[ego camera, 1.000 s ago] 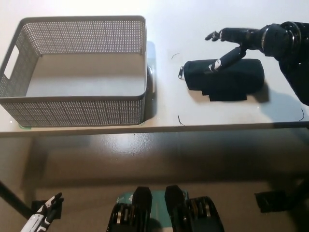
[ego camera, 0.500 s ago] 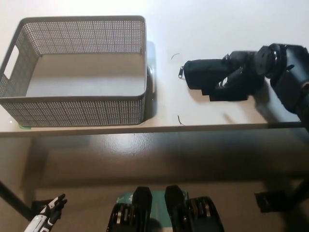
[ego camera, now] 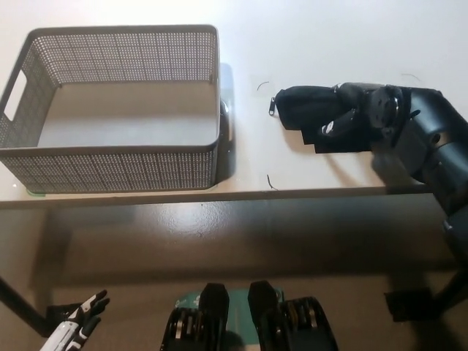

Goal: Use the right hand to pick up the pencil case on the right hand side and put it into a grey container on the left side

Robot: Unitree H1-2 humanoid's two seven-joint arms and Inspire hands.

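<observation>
A black right hand (ego camera: 356,117) lies over the right end of a black pencil case (ego camera: 311,110) on the white table (ego camera: 314,44), fingers open over it; the empty grey basket (ego camera: 117,172) waits well left; the white left hand (ego camera: 77,329) rests low, fingers apart.

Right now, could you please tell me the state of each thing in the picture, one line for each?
pencil case: lying on the table, zipper pull toward the basket, right end covered by the right hand.
right hand: on the pencil case, fingers open over it; grasp not clear.
grey container: upright, nothing visible inside.
left hand: resting low at lower left, fingers apart, holding nothing.
table: bears the container and the case.
</observation>
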